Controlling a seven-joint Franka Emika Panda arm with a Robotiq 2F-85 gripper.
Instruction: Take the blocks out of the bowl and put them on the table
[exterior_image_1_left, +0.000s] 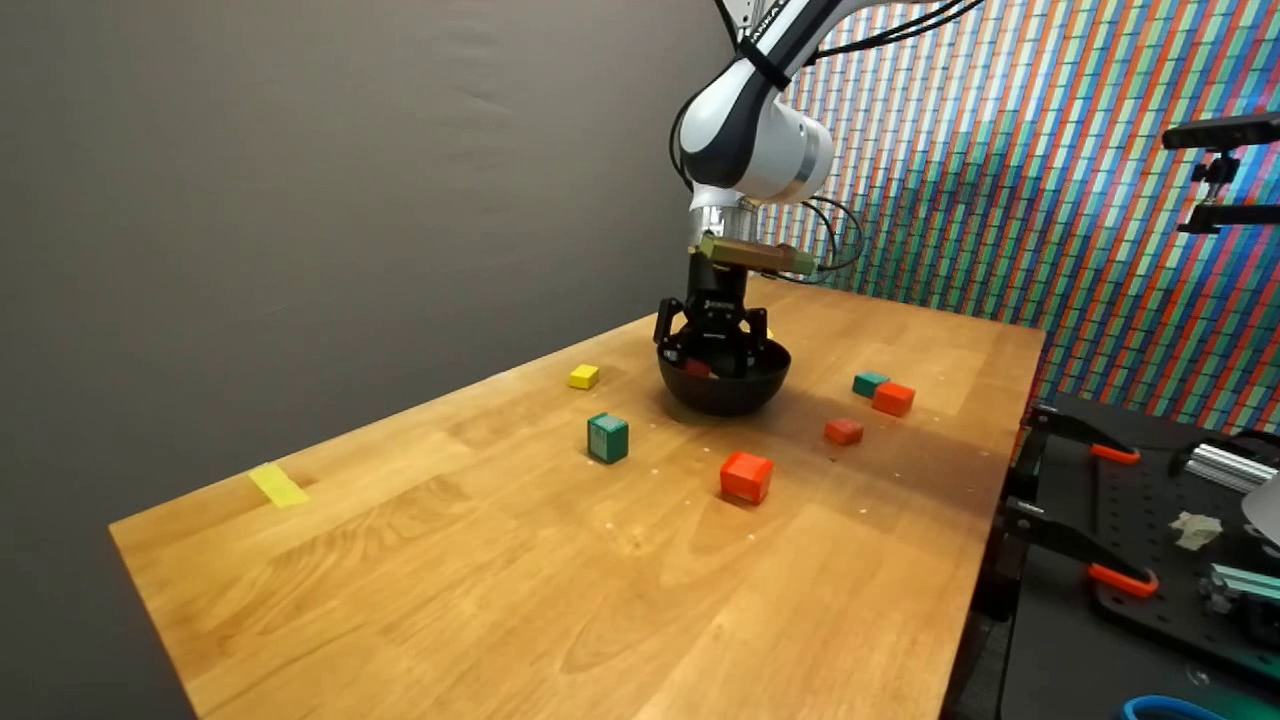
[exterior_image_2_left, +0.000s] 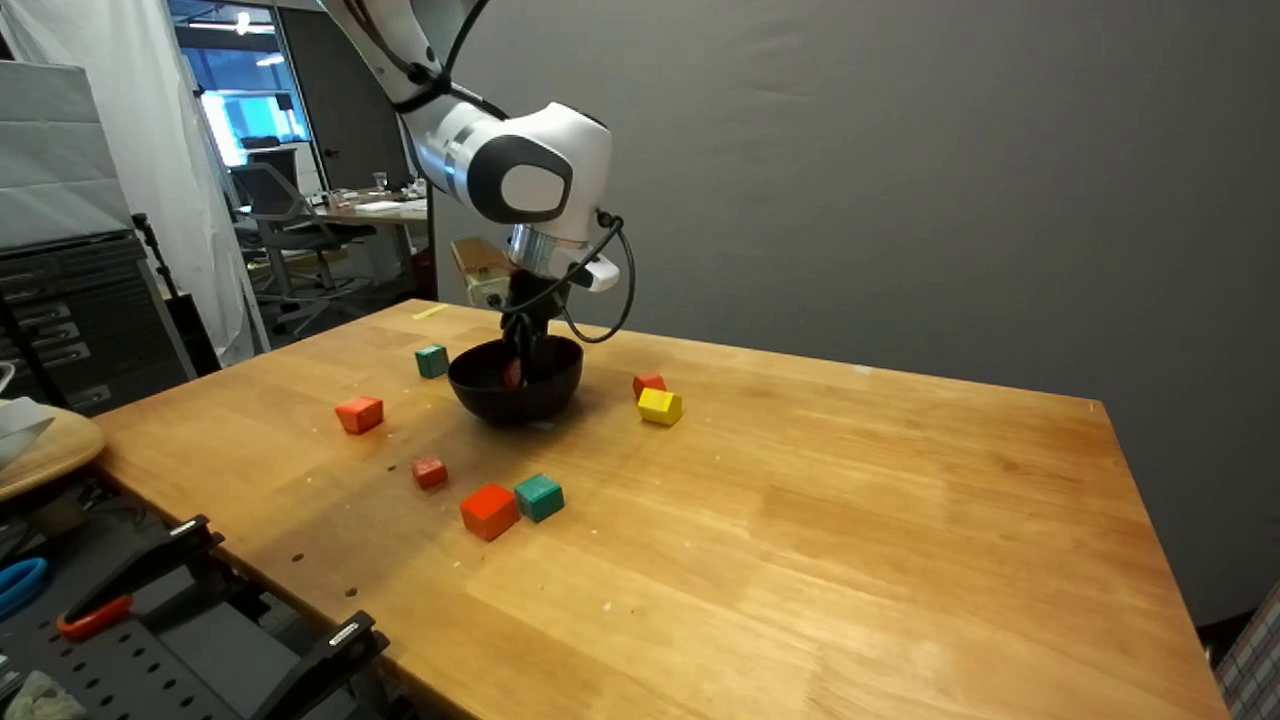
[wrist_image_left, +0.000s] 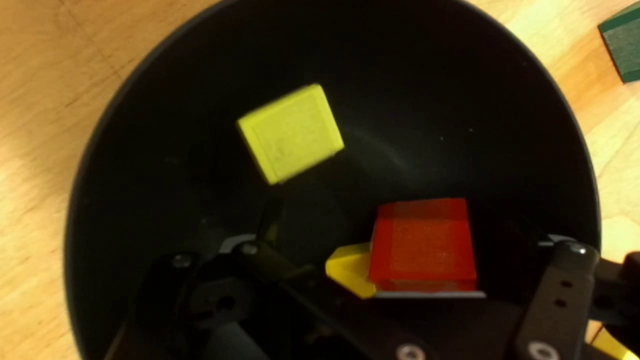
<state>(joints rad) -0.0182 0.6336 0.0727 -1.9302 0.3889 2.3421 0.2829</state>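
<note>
The black bowl (exterior_image_1_left: 725, 393) stands on the wooden table (exterior_image_1_left: 480, 600), with my gripper (exterior_image_1_left: 712, 352) pointing down inside it. In the wrist view, my gripper (wrist_image_left: 412, 240) has its fingers wide apart, with gaps on both sides of a red block (wrist_image_left: 422, 245). A yellow block (wrist_image_left: 350, 267) lies partly hidden against the red one. Another yellow block (wrist_image_left: 291, 134) lies apart in the bowl. The red block also shows in an exterior view (exterior_image_2_left: 512, 374). Blocks on the table include a yellow (exterior_image_2_left: 660, 406), greens (exterior_image_1_left: 608, 438) (exterior_image_2_left: 540, 497), and several red or orange ones (exterior_image_1_left: 746, 478) (exterior_image_2_left: 359, 414).
A small red block (exterior_image_1_left: 843, 431) and a green block (exterior_image_1_left: 870, 384) beside an orange one (exterior_image_1_left: 893, 399) lie near the bowl. A flat yellow tape mark (exterior_image_1_left: 278, 485) is at the table's edge. Black clamps (exterior_image_1_left: 1080, 545) grip the side edge. A grey wall (exterior_image_2_left: 900, 200) stands behind.
</note>
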